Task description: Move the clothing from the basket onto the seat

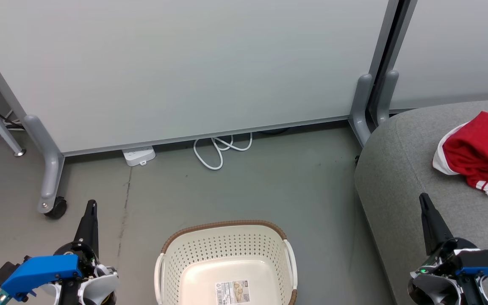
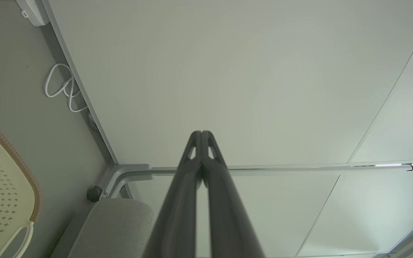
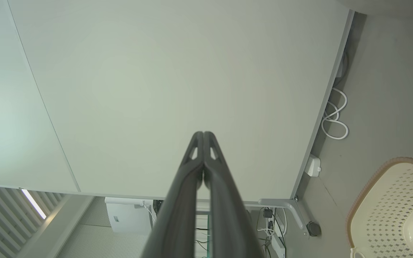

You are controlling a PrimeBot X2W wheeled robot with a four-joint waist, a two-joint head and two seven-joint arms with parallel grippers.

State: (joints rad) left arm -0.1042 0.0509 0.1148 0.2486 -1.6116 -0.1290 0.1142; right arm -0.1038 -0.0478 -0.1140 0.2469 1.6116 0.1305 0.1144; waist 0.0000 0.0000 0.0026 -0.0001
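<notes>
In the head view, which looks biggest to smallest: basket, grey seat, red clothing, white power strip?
1. seat
2. basket
3. clothing; both it and the basket are cut by the picture's edge, so that order is unsure
4. power strip

floor [image 1: 269, 186] running open between basket [image 1: 227, 248] and partition panel [image 1: 184, 63], cable loop [image 1: 220, 150] and power strip [image 1: 139, 155] lying at the panel's foot, castered panel leg [image 1: 51, 169] standing left, seat [image 1: 396, 169] blocking the right side, clothing [image 1: 481, 148] occupying its far-right top, basket mouth gaping upward
</notes>
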